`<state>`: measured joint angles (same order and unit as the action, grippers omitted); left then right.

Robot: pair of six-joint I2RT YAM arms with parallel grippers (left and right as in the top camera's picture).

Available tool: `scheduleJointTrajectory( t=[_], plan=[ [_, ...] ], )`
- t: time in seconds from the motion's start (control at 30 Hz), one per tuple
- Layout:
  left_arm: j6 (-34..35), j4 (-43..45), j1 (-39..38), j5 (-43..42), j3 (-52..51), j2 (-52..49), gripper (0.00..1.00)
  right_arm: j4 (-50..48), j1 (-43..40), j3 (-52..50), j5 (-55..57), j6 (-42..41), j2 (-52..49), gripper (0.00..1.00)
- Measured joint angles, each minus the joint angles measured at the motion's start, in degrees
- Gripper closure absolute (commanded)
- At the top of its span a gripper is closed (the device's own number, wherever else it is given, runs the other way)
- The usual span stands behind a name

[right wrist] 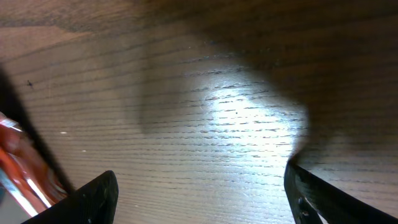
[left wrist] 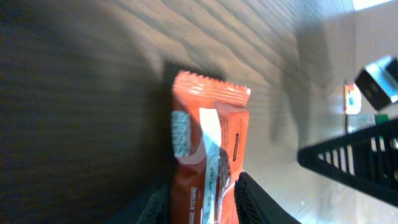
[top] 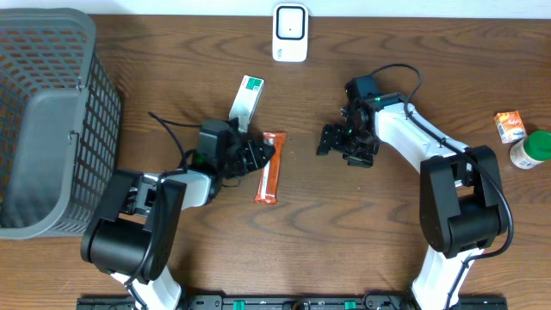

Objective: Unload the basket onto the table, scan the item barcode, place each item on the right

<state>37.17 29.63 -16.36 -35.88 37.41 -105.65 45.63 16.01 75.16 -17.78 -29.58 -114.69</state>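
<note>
the step in hand looks like the pick-up. the left pincer (top: 256, 155) is clenched on the far end of the orange foil-wrapped snack bar (top: 270, 172). the bar lies on the brown wooden table (top: 362, 250), on the robot's side of the white boxy scanner (top: 290, 33) and almost in line with it. in the left wrist view the bar runs between the two dark fingers (left wrist: 152, 208), which seem to press its sides. the right pincer (top: 337, 142) hangs released, with its jaws wide and only bare wood between them. it is also on the robot's side of the scanner, off toward the robot's right.

next, i judge, the bar must be lifted and carried toward the scanner, then turned so its barcode faces the window. the thin wrapper may crumple or slip in the hold.

a pale grey patch on the wrapper could be the barcode, but it is too blurred to tell. the fingers are cut off at the lower edge of the left wrist view, so the contact is only partly seen. the right wrist view catches just a red sliver of the bar at its left edge.
</note>
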Motion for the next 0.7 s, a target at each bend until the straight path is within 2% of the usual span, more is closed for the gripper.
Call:
scheduleJointTrajectory(
  t=[0.1,0.23,0.33,0.43,0.5,0.7],
  plan=[
    [0.55,0.55,-1.31,-0.92,-0.20,0.00,0.62,-0.11,0.00,0.00,-0.26,0.11,0.00,0.17],
    [0.68,4.20,-1.33,-4.79,-0.39,0.00,0.39,-0.11,0.00,0.00,-0.28,0.11,0.00,0.17],
    [1.27,4.52,-0.70,-7.21,-0.42,0.00,0.31,-0.11,0.00,-0.02,-0.28,0.11,0.00,0.17],
    [1.64,4.35,1.27,-9.33,-0.42,0.33,0.27,0.07,0.00,-0.02,-0.28,0.07,0.00,0.14],
    [1.64,4.15,3.17,-11.17,-0.42,1.14,0.26,0.26,0.07,0.02,-0.46,-0.35,0.00,0.01],
    [1.66,3.32,8.07,-16.50,-0.42,5.53,0.23,3.78,3.52,0.55,4.46,-3.32,0.00,0.01]
  ],
)
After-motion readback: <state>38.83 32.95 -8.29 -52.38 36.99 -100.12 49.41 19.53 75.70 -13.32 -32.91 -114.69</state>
